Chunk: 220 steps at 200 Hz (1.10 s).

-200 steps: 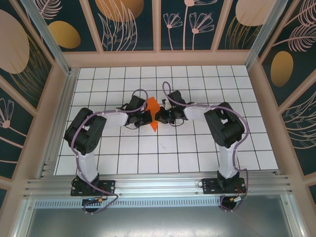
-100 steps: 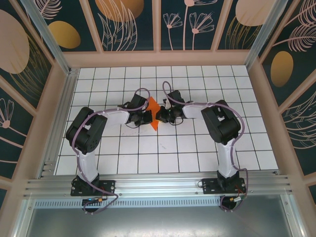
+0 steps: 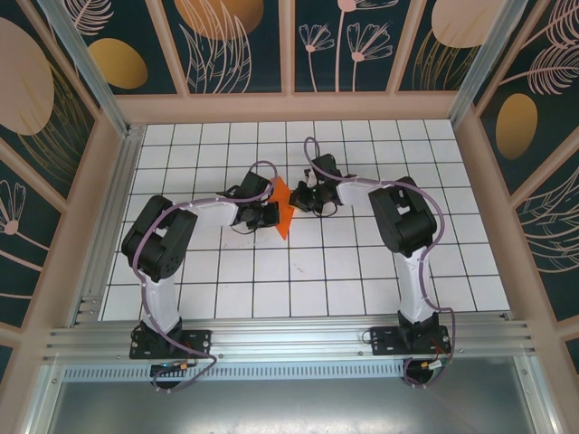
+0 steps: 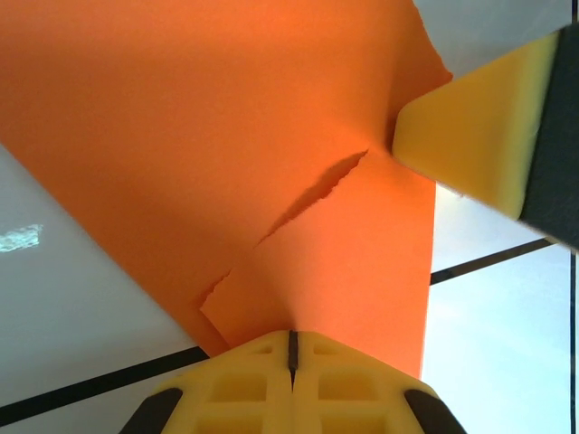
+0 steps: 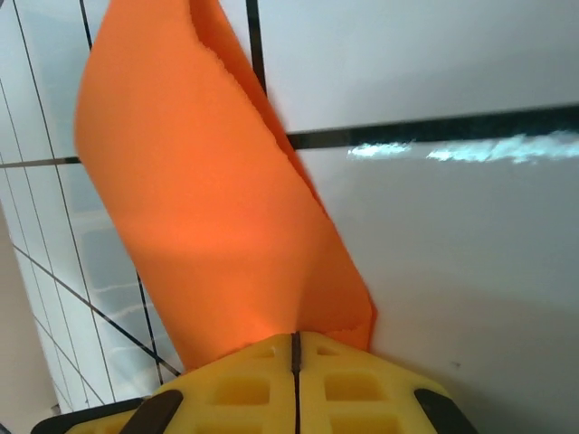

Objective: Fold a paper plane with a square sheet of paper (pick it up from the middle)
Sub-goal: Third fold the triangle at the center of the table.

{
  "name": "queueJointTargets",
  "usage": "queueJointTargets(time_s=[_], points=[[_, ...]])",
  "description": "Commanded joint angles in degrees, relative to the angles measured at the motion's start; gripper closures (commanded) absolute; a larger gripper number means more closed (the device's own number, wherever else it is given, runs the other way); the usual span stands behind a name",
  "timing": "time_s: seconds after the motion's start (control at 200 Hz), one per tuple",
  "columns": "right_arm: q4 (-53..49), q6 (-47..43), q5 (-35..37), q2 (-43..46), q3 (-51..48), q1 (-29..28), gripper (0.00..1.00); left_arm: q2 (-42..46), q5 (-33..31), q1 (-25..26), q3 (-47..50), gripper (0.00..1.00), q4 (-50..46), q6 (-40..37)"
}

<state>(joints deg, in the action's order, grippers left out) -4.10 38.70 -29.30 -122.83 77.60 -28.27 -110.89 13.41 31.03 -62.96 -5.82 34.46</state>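
- Left gripper (image 4: 291, 351) clenched on left side of thin bright orange folded paper sheet (image 3: 281, 206).
- Right gripper (image 5: 296, 348) pressing along sheet's right side.
- Sheet between both grippers, over middle of white gridded tabletop (image 3: 362, 271).

**Folded orange paper sheet (image 3: 281, 206), mid-table, between the two arms**
Sits over the centre of the white gridded tabletop (image 3: 344, 271), slightly toward the far side. The left gripper (image 3: 269, 214) pinches its left edge. The right gripper (image 3: 303, 198) presses along its right edge, a little farther back. The two grippers face each other across the sheet.
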Motion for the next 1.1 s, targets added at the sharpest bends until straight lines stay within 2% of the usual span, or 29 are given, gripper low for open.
queueJointTargets(time_s=[0.0,0.2,0.55,0.781,0.926,1.096], points=[[-3.04,-0.51,2.55,-1.54,1.84,0.98,0.93,-4.31,-4.88,-0.47,1.54,1.0,-6.48,-1.72],[-3.89,0.37,7.92,0.36,2.91,2.24,0.93,-4.42,-5.05,-0.52,1.6,1.0,-6.6,-1.94],[-3.94,-1.74,4.44,8.5,-2.96,-2.73,0.93,-4.95,-5.06,-0.48,1.15,1.0,-6.13,-0.96],[-3.93,0.07,2.84,8.32,-7.1,-4.51,0.93,-5.01,-5.11,-0.45,1.18,1.0,-6.22,-0.83],[-4.78,-0.51,1.15,6.28,-5.97,-4.51,0.93,-4.99,-4.97,-0.49,1.25,1.0,-6.37,-1.15],[-6.79,-1.17,2.9,4.78,-3.57,-3.71,0.93,-5.05,-4.43,-0.48,1.09,1.0,-7.42,-3.06]])
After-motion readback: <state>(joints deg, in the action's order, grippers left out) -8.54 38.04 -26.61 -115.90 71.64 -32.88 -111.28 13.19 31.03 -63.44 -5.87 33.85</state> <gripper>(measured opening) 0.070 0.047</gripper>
